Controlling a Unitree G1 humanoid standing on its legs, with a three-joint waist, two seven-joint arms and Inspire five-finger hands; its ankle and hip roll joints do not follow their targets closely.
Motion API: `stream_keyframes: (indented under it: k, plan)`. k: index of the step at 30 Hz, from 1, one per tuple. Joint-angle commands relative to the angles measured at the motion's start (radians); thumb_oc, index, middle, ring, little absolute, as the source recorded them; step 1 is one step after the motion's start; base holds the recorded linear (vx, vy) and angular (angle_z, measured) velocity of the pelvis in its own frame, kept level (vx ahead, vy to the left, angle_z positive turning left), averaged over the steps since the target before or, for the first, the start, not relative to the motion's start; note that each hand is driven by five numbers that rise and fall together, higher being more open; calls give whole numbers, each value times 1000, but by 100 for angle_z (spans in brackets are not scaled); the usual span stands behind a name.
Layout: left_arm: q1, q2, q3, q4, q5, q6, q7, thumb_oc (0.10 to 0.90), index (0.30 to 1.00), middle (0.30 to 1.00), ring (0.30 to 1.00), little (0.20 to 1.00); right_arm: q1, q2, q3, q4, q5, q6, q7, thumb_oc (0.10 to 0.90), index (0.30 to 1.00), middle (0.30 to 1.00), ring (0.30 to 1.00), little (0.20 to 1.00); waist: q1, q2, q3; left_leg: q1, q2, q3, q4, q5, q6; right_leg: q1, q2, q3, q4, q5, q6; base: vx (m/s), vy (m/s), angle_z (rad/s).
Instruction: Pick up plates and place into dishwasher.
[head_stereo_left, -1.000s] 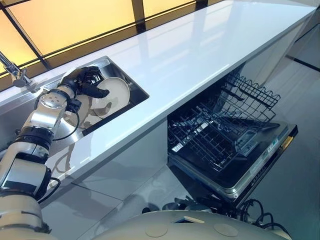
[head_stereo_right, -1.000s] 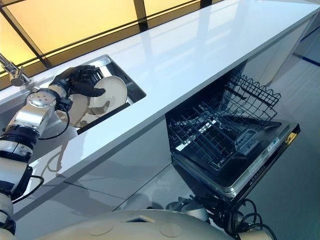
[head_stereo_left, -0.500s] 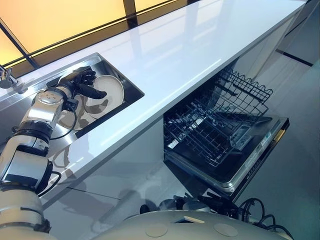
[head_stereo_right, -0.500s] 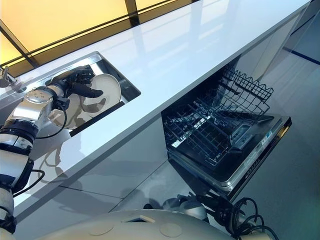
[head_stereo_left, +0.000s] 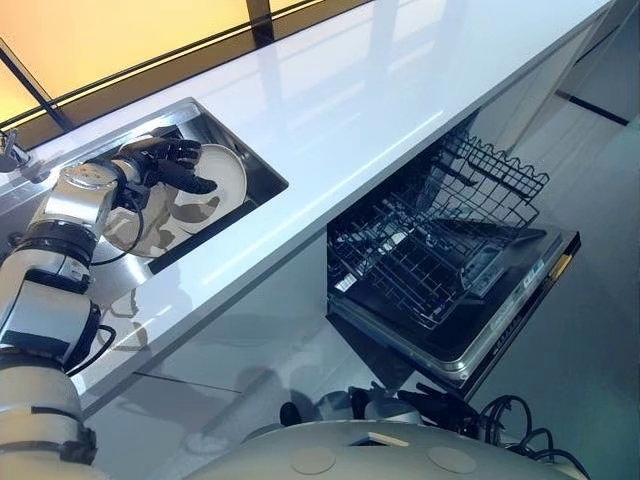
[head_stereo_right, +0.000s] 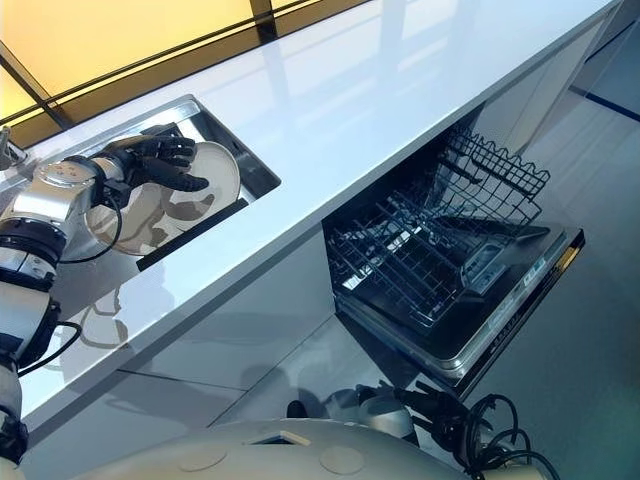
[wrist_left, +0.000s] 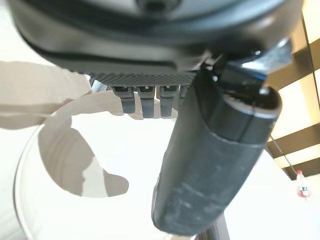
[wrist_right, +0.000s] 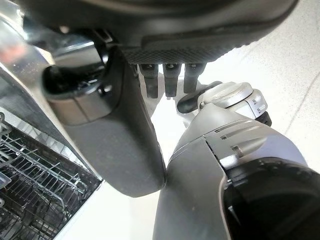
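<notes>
Down in the sink (head_stereo_left: 262, 178), the left hand (head_stereo_left: 160, 165) is open beside the tilted plate (head_stereo_left: 222, 170).

At least two plates (head_stereo_left: 222, 170) lie in the one sink (head_stereo_left: 258, 172), with one faucet (head_stereo_left: 12, 158) beside it. There is one dishwasher (head_stereo_left: 470, 345), with one wire rack (head_stereo_left: 420, 260).

left hand (head_stereo_left: 158, 166) open beside plate (head_stereo_left: 224, 172), dishwasher (head_stereo_left: 478, 338) open
</notes>
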Motion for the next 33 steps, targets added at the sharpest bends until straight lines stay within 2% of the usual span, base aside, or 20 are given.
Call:
stream_keyframes:
  k: [1,6,8,10,19,24,33]
  plan:
    - [-269,94,-2,56,-11,-85,70,800,900,900,900,900,5,-35,23,20,-19,-7,3,800,900,900,900,900,-7,39,-15,22,-59,17,14,-117,63,-78,-2,41,89,-10,99,0,0,0]
    - [-270,92,39,16,-191,-129,93,800,900,900,900,900,7,-35,22,23,-20,-5,3,800,900,900,900,900,-3,36,-16,24,-58,15,13,-118,61,-76,-1,43,87,-11,98,0,0,0]
    - [-240,79,77,-33,-287,-133,89,800,900,900,900,900,9,-34,19,25,-26,-6,6,800,900,900,900,900,1,35,-16,26,-56,14,12,-119,60,-76,0,43,89,-12,95,0,0,0]
    - [-200,68,114,-74,-319,-140,96,800,900,900,900,900,10,-33,13,32,-32,-11,11,800,900,900,900,900,5,35,-16,26,-56,9,12,-119,60,-76,0,43,92,-15,92,0,0,0]
    - [-162,76,154,-66,-265,-192,95,800,900,900,900,900,11,-31,11,37,-34,-15,10,800,900,900,900,900,11,33,-21,30,-57,6,13,-121,63,-74,1,43,98,-19,89,0,0,0]
    - [-176,80,135,-29,-206,-185,86,800,900,900,900,900,16,-30,14,37,-33,-19,9,800,900,900,900,900,4,31,-20,30,-58,13,16,-123,65,-78,1,47,103,-19,92,16,8,0]
    - [-192,94,133,34,-113,-190,138,800,900,900,900,900,32,-36,3,43,-49,-28,13,800,900,900,900,900,-12,24,-10,30,-66,21,31,-135,74,-93,-2,69,120,-16,100,55,25,-4]
